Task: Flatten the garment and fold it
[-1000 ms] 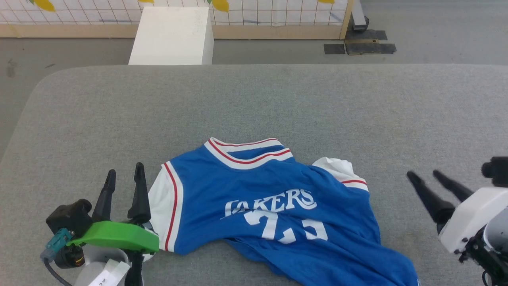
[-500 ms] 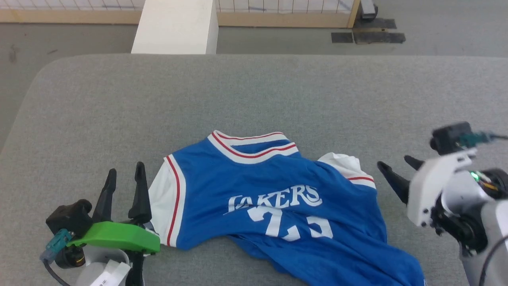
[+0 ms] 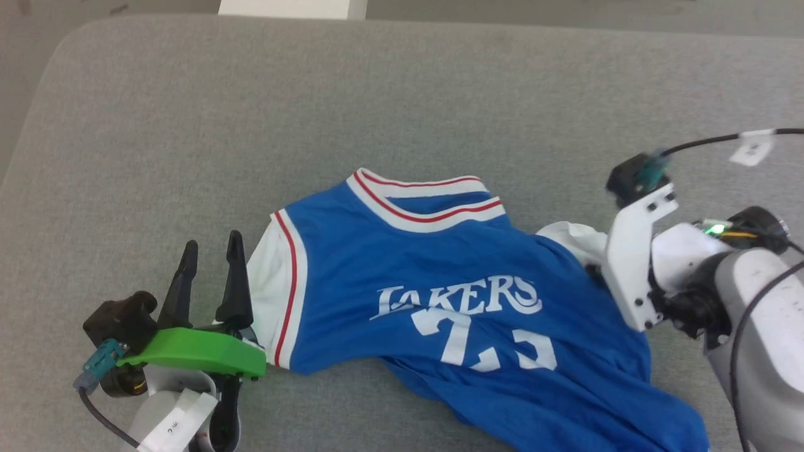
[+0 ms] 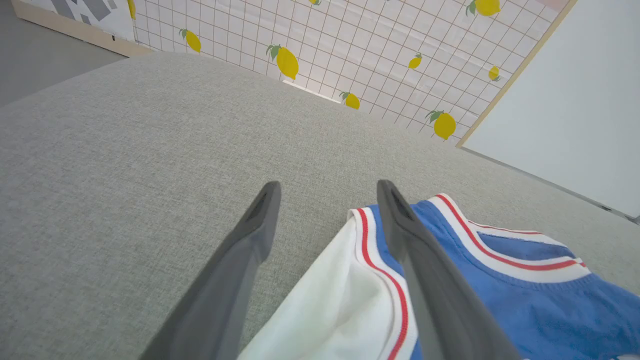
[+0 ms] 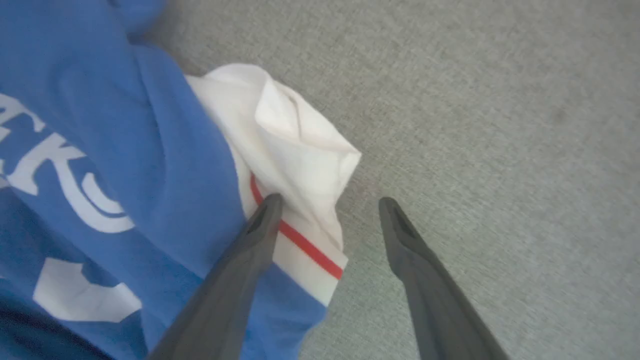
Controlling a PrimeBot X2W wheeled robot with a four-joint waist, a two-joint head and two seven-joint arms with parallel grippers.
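The garment is a royal-blue jersey with white lettering and numbers, lying rumpled face up on the grey table, collar away from me. My left gripper rests open at its white left sleeve; in the left wrist view the sleeve's striped edge lies between and under the fingers. My right gripper is open and points down at the crumpled white right sleeve. One finger is over the sleeve's red stripe, the other over bare table. In the head view the right wrist's white bracket hides those fingers.
The table's rounded left edge drops to a grey floor. A white box stands just past the far edge. A lemon-patterned wall and a white panel lie beyond the table. The jersey's hem trails toward the near right.
The head camera has tilted down, so the whole scene sits higher. My right arm has swung in leftward and turned down over the jersey's right sleeve. The left gripper has come down a little.
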